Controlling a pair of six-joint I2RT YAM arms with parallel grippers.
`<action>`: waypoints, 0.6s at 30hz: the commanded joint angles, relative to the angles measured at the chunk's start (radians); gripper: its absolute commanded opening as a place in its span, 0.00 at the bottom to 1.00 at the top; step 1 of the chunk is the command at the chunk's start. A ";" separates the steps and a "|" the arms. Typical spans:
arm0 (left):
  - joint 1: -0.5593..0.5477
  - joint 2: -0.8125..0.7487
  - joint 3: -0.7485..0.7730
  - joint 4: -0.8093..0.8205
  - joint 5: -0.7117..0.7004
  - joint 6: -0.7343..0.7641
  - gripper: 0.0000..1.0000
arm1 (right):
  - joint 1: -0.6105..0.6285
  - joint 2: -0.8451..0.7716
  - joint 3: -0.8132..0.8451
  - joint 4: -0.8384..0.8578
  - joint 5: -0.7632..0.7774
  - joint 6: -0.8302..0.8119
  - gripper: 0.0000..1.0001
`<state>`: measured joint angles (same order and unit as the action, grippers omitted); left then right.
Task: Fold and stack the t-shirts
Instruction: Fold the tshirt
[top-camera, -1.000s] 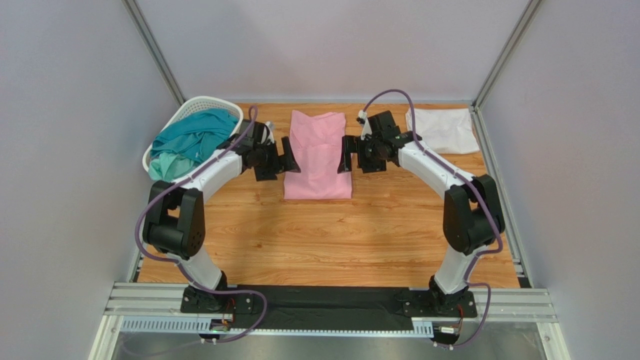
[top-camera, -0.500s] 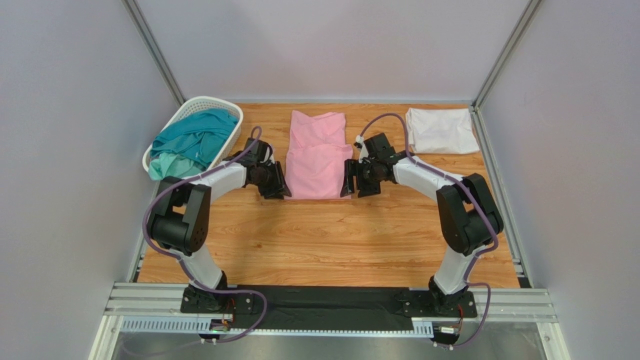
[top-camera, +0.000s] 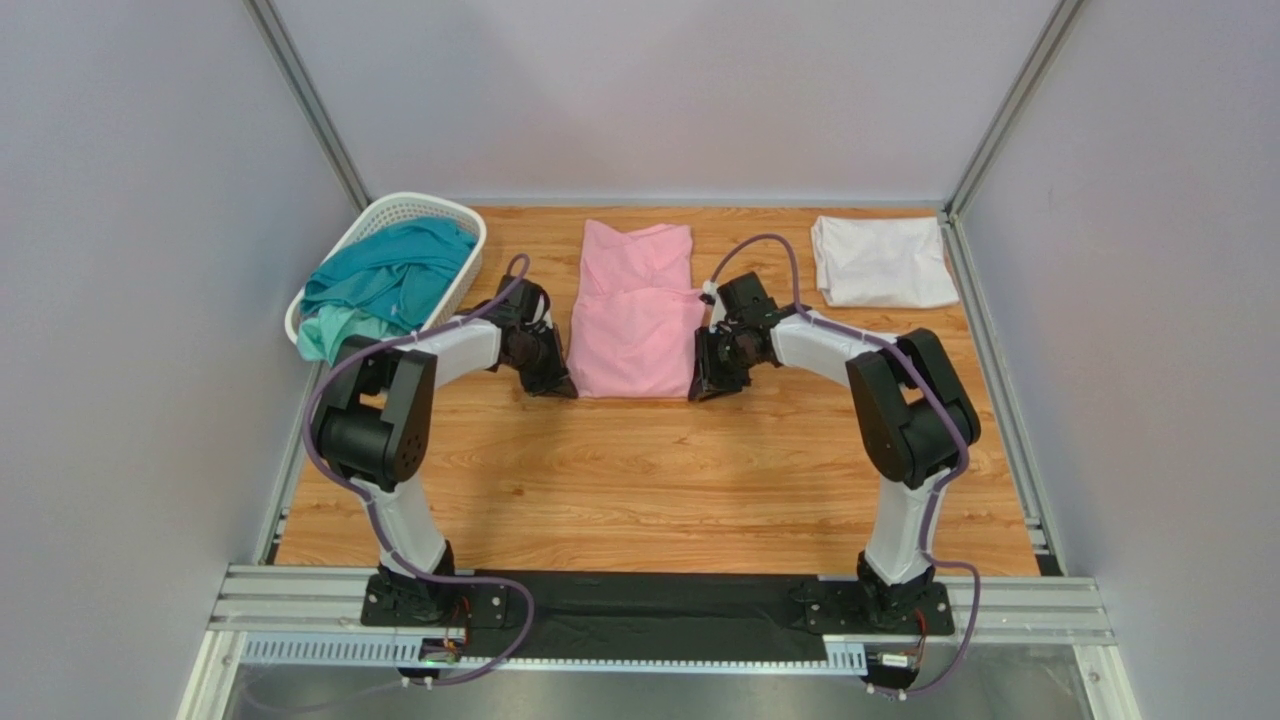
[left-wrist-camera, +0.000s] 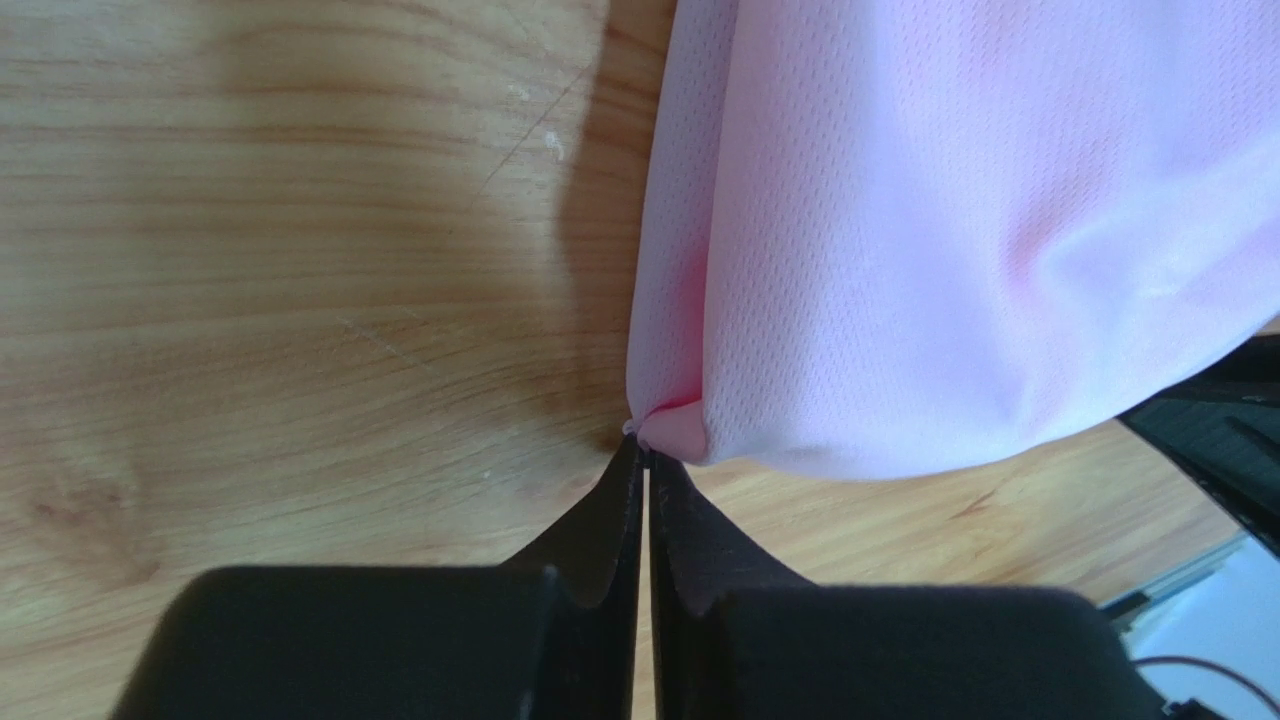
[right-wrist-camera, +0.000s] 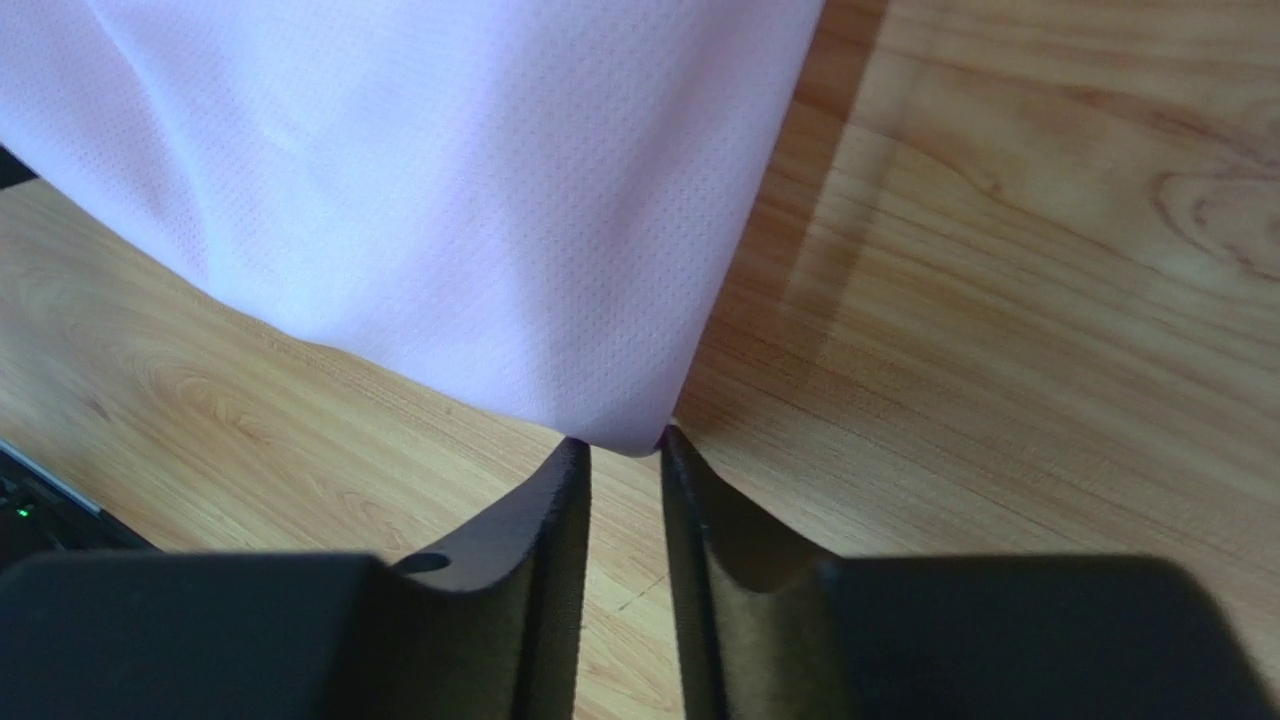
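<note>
Overhead, the pink t-shirt (top-camera: 634, 315) lies mid-way across the wooden counter (top-camera: 661, 465), well apart from a lattice basket (top-camera: 394, 207) holding a teal t-shirt (top-camera: 388, 270) and a folded white t-shirt (top-camera: 887, 258). Only the wrist views show its fine mesh weave. The left gripper (left-wrist-camera: 645, 465) is pinched together on the near-left corner. The right gripper (right-wrist-camera: 624, 465) has its jaws slightly apart around the near-right corner, grip unclear

Lab robot cell: grey panel walls (top-camera: 135, 225), aluminium rail (top-camera: 1037, 608).
</note>
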<state>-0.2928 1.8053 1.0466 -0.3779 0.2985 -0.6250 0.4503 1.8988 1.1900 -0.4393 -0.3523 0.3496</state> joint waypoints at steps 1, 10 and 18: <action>-0.002 0.034 0.026 -0.010 -0.016 0.021 0.00 | 0.005 0.019 0.029 0.033 -0.005 -0.006 0.23; -0.003 -0.170 -0.141 -0.001 0.021 0.024 0.00 | 0.033 -0.138 -0.073 0.019 -0.033 0.000 0.00; -0.045 -0.588 -0.316 -0.076 -0.013 -0.015 0.00 | 0.117 -0.454 -0.201 -0.159 -0.074 0.009 0.00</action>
<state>-0.3199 1.3373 0.7444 -0.4099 0.3069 -0.6270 0.5358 1.5455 0.9939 -0.5049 -0.3847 0.3550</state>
